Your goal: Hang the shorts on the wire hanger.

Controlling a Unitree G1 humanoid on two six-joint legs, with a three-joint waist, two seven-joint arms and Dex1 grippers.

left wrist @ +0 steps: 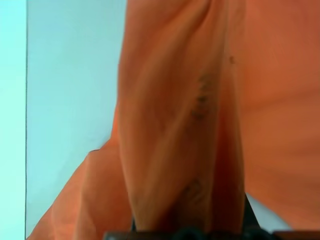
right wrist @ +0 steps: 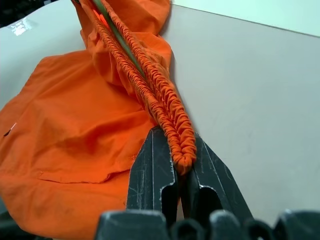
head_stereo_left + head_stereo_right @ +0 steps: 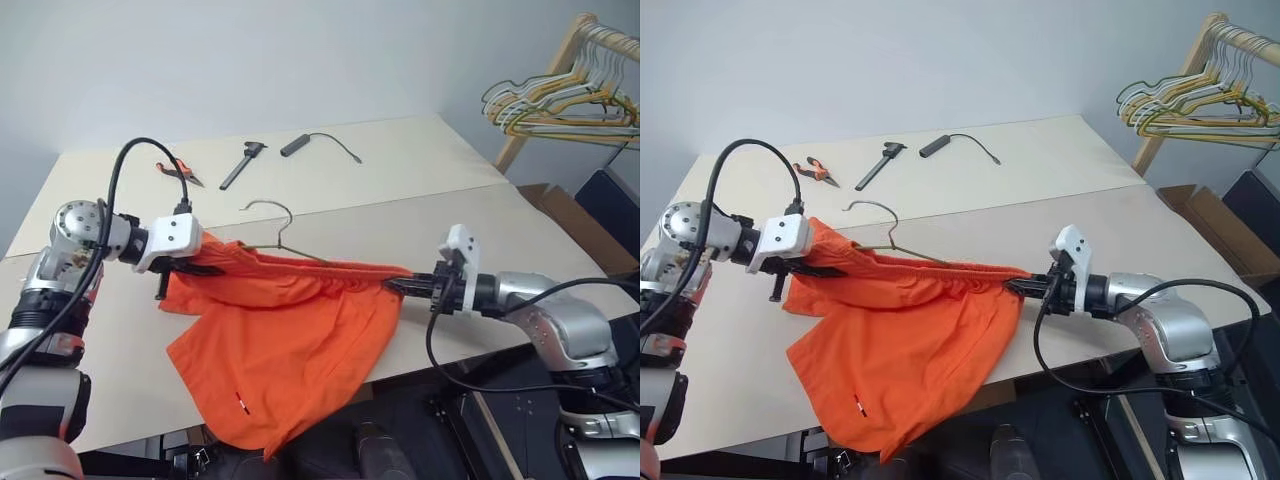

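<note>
**Shorts stretched between two pincers above the table**

The shorts [image 3: 280,340] hang by their waistband, pulled taut between both arms, with the loose legs draping onto the pale table [image 3: 420,160] and over its near edge. The left pincer [image 3: 205,268] is clamped shut on one end of the waistband; the right pincer [image 2: 181,165] is closed tight on the gathered elastic at the other end. The wire hanger [image 3: 275,232] lies partly in the shorts, its hook clear of the cloth and its lower part inside the waistband. Farther back from the shorts lie orange-handled pliers [image 3: 178,172], a black tool [image 3: 240,165] and a black cable [image 3: 320,142]. A rack of coloured hangers [image 3: 570,95] stands beyond the table's right end.
</note>
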